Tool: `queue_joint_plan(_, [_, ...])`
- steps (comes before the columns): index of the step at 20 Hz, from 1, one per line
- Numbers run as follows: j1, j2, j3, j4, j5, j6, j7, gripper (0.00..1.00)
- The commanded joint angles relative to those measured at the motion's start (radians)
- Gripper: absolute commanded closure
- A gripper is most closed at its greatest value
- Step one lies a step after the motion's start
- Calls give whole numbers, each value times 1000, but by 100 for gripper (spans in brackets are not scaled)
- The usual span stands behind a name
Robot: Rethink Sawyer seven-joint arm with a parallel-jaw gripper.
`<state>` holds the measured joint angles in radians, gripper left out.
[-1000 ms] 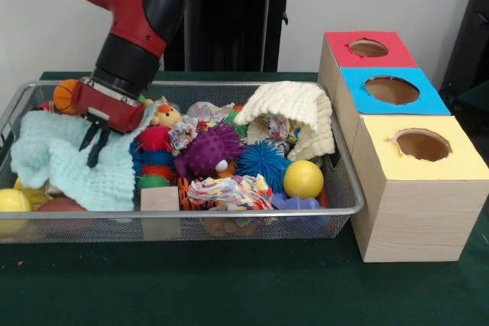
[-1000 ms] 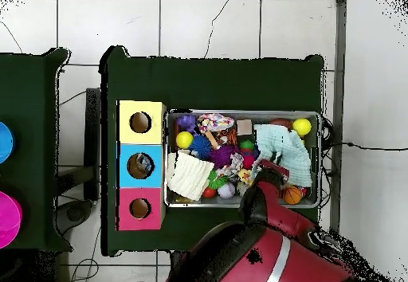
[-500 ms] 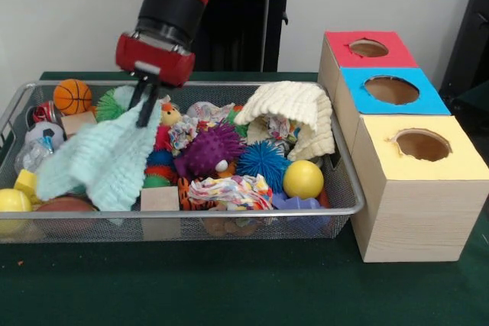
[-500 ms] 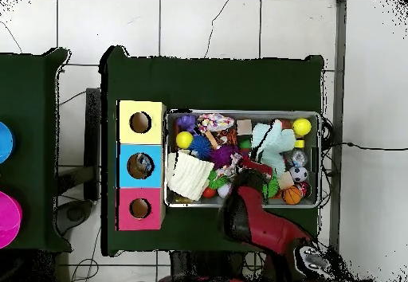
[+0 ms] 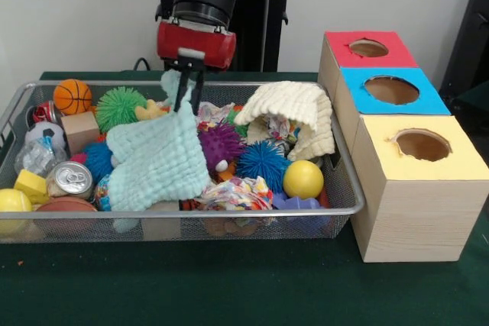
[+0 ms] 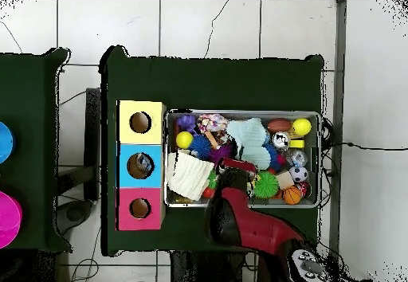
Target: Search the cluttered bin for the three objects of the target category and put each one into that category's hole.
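Gripper (image 5: pixel 189 91) with jaws pinching one mint cloth (image 5: pixel 157 159), which hangs above the middle of the wire bin (image 5: pixel 345 166). One cream cloth (image 5: pixel 294 112) lies at the bin's box end. Three boxes (image 5: pixel 412 188), one hole each: red, blue, yellow.

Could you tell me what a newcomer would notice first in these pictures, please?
Most striking is the red gripper holding a pale mint knitted cloth by its top corner, so it hangs over the middle of the toy-filled wire bin. Beside the bin stand three boxes with holes: red, blue, yellow.
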<state>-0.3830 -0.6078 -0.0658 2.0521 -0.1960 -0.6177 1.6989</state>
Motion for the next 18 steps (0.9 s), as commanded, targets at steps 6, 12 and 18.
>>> queue_joint_plan(6, [-91, 74, 249, 64, 2, 226, 262, 100])
queue_joint_plan(12, [-39, 88, 188, 48, 46, 219, 225, 0])
queue_joint_plan(18, [-8, 19, 180, 83, 79, 230, 240, 0])
